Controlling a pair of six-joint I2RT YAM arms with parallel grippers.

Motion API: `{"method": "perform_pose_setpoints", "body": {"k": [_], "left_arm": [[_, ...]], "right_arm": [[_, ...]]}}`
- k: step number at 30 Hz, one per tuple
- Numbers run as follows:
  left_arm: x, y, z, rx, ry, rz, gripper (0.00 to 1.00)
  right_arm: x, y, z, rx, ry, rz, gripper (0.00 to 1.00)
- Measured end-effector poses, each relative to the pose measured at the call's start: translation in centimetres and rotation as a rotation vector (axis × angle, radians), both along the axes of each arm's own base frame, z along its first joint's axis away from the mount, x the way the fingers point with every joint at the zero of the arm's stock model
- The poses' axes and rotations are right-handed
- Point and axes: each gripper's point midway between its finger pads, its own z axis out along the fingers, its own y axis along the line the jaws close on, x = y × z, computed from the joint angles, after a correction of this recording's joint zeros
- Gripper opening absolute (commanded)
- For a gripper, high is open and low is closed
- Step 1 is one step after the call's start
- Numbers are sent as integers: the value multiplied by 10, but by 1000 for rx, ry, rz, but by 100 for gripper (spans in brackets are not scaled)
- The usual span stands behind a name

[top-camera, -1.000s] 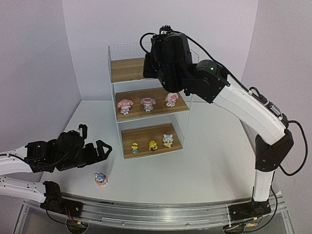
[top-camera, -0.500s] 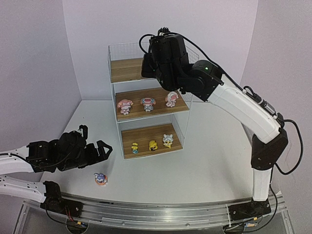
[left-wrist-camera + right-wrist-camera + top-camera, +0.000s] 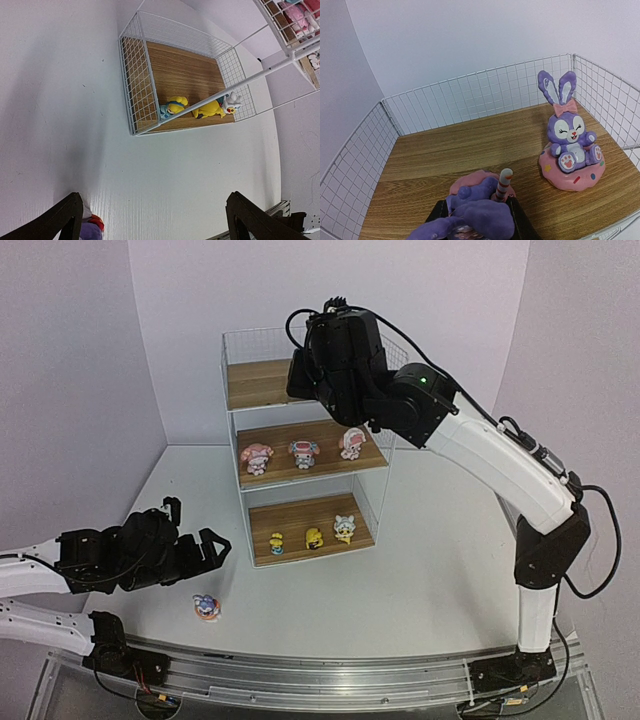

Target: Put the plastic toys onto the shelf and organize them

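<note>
**Top external view: two bunnies up on the shelf's top board, one lying on the tabletop**

A white tabletop (image 3: 430, 570) carries the three-tier wire-mesh shelf (image 3: 262, 385) toward its far edge, about midway across. The right arm (image 3: 500, 465) arches up from the near right corner and reaches over the top tier. The left arm (image 3: 40, 575) lies low along the near left edge.

The right gripper (image 3: 477, 222) is closed on a purple bunny (image 3: 480, 210), whose pink base sits low at the near edge of the top board (image 3: 470, 145) in the right wrist view. Whether that base touches the wood cannot be told. A second bunny (image 3: 568, 145) stands upright on the same board, toward its right edge and close to the mesh wall, well apart from the gripped one.

The left gripper (image 3: 195, 528) has its fingers spread wide and holds nothing. It hovers above the tabletop, left of the shelf's bottom tier.

Three pink-and-white figurines (image 3: 304, 452) stand in a row along the middle board. Three yellowish figurines (image 3: 314, 537) line the front edge of the bottom board. A third bunny (image 3: 206, 607) rests on the tabletop near its near edge, just in front of the left gripper and clear of its fingers.
</note>
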Motion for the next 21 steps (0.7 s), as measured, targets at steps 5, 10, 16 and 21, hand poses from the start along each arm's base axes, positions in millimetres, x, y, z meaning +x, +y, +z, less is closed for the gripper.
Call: {"method": "perform_pose_setpoints", "body": {"k": [5,10,16,21], "left_arm": [[1,-1,0,0,0,0,100],[1,-2,-1,1,1,-1,100],[1,-3,0,-4,-2,-1,100],[1,-3,-1,1,0,-1,100]], "right_arm": [[2,-1,-1,6,3,0,43],[5,1,-4,24,4,-5,43],[7,1,-4,32,2,-8,48],[8,1,-11,18,11,-11,52]]}}
